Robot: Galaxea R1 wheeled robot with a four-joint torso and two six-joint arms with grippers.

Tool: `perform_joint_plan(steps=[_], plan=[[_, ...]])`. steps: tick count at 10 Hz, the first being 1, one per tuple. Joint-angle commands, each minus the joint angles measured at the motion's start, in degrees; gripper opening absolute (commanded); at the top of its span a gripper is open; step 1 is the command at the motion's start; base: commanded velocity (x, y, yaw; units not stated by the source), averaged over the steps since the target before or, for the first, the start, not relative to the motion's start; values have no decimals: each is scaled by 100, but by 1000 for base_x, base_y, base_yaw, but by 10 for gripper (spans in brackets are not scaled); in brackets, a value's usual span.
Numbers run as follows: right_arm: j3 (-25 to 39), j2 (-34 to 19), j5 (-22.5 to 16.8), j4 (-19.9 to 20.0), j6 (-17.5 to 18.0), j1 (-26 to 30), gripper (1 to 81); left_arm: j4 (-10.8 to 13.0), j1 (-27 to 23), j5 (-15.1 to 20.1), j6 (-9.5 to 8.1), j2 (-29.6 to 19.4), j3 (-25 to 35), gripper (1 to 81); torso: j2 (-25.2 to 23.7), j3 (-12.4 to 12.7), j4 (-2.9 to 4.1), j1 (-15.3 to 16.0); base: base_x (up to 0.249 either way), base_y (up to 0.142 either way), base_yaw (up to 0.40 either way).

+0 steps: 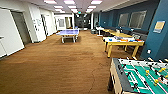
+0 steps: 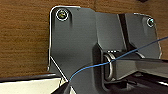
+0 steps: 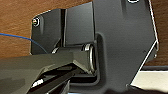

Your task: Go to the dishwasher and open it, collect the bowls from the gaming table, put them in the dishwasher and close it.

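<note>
Brown carpet: runs the length of this games room, and the robot stands on open floor with only the foosball table within reach, which fits a stretch of driving rather than handling.
Foosball table: green field and rods, nearest of all, on the robot's right; it is not the table the task means.
Gaming table: white top on yellow legs, further along the right-hand side by the teal wall. Small items lie on its top, some blue and orange, too blurred to pick out as bowls. My guess is they were left where a game ended.
Ping-pong table: blue, well down the room to the left of centre, well apart from the other two.
Dishwasher: not among what I can see from here.
Arms: both wrist views look down on carpet past the dark mounting plates, so the arms seem tucked low and out of the way for travel.
Blue cable: a thin line crossing the left wrist's plate.
Pincers: I cannot tell how far either is parted, nor whether either has hold of anything.
</note>
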Motion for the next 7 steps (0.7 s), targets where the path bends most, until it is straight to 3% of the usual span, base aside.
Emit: perform_joint_plan(steps=[1, 7], plan=[[46, 55, -371, -38, -24, 250, 811, -49, -206, 299, 37, -65, 0, 811, 0, 0, 0, 0, 137, 0, 0], [46, 55, -371, -29, -24, 242, 811, -40, -206, 299, 46, -65, 0, 811, 0, 0, 0, 0, 145, 0, 0]])
